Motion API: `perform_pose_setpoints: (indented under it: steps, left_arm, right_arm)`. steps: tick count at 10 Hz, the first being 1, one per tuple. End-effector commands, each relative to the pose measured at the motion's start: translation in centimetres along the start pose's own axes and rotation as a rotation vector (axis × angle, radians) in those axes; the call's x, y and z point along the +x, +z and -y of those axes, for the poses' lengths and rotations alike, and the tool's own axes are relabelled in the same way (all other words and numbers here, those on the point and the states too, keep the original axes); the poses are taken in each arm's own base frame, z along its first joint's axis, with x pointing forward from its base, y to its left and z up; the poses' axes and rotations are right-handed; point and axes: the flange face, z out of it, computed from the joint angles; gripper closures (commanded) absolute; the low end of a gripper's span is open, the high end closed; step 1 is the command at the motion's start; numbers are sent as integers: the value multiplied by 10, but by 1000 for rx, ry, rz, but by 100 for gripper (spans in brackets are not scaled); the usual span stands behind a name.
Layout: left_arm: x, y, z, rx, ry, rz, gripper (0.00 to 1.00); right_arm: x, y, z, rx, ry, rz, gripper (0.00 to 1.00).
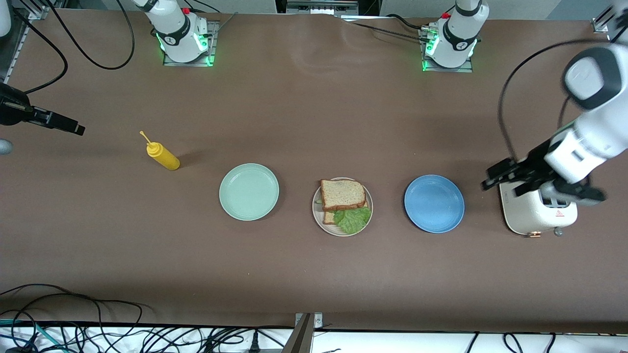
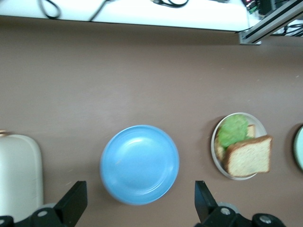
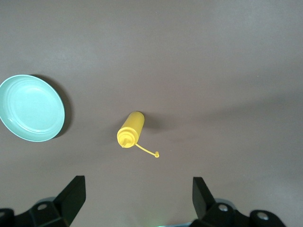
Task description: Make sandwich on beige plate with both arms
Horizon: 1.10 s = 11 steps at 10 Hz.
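Observation:
The sandwich [image 1: 343,193] lies on the beige plate [image 1: 327,229] mid-table: a brown bread slice on top, shifted off the lower slice, with green lettuce [image 1: 352,219] sticking out toward the front camera. The left wrist view shows the same bread [image 2: 248,155], lettuce [image 2: 233,130] and beige plate [image 2: 214,150]. My left gripper [image 1: 493,176] hangs open and empty over the toaster's edge by the blue plate; in its own view the left gripper [image 2: 139,189] is wide apart. My right gripper [image 1: 73,126] is open and empty at the right arm's end of the table, and the right wrist view shows the yellow mustard bottle and the mint green plate.
A mint green plate [image 1: 248,191] and a blue plate [image 1: 434,203] flank the beige plate. A yellow mustard bottle [image 1: 163,155] lies toward the right arm's end. A cream toaster [image 1: 539,215] stands under the left wrist. Cables run along the table's near edge.

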Motion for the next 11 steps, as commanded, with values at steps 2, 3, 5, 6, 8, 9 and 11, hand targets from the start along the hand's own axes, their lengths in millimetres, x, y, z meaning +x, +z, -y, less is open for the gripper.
perform_pose_setpoints:
  steps: [2,3,5,6,8,9,11]
  left_arm:
    - [-47,-76,3,159,74,91,0]
    - [-57,-94,10,191,68,134,0]
    - [-74,-126,20,237,44,209,0]
    - [-80,-137,18,255,41,241,0]
    - [-85,-142,-5,314,63,259,0]
    - [-84,-148,-10,310,38,246,0]
    - [-82,-142,-36,314,25,247,0]
  right_arm:
    - [0,-4,1,-3,6,-4,0]
    - [0,-4,1,-4,6,-2,0]
    - [0,-2,5,-8,2,1,0]
    - [1,-4,10,-45,14,-4,0]
    - [0,-1,19,-58,24,8,0]
    - [0,-1,18,-56,19,8,0]
    - [-1,-1,18,-58,19,10,0]
